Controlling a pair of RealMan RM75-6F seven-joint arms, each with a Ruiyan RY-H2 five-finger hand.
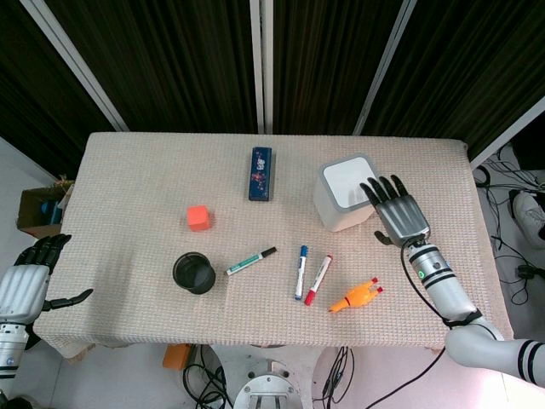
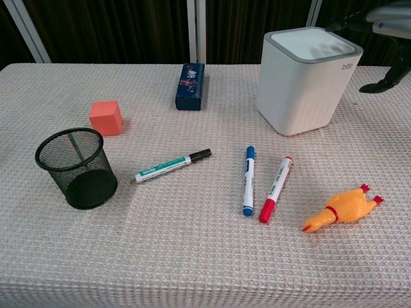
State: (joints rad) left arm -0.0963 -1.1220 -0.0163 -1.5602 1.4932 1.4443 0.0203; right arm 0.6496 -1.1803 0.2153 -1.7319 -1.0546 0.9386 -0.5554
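Fingers of the right hand (image 1: 398,209): spread and stretched flat, tips reaching over the near edge of the white bin's lid, holding nothing; whether they touch the lid cannot be told
White bin (image 1: 344,196): squarish white tub with rounded corners and a grey-rimmed lid, standing upright at the right of the table (image 1: 136,179), just beside the right hand
Fingers of the left hand (image 1: 32,273): loosely apart, thumb stuck out to the side, empty, at the table's left front corner, well apart from every object
Black mesh cup (image 1: 194,273): upright, at the left front, the thing nearest to the left hand
Green marker (image 1: 250,261): lies just beside the cup
Blue marker (image 1: 301,272) and red marker (image 1: 318,279): lie side by side, near the front
Rubber chicken (image 1: 355,296): orange, lying at the front, near the right forearm
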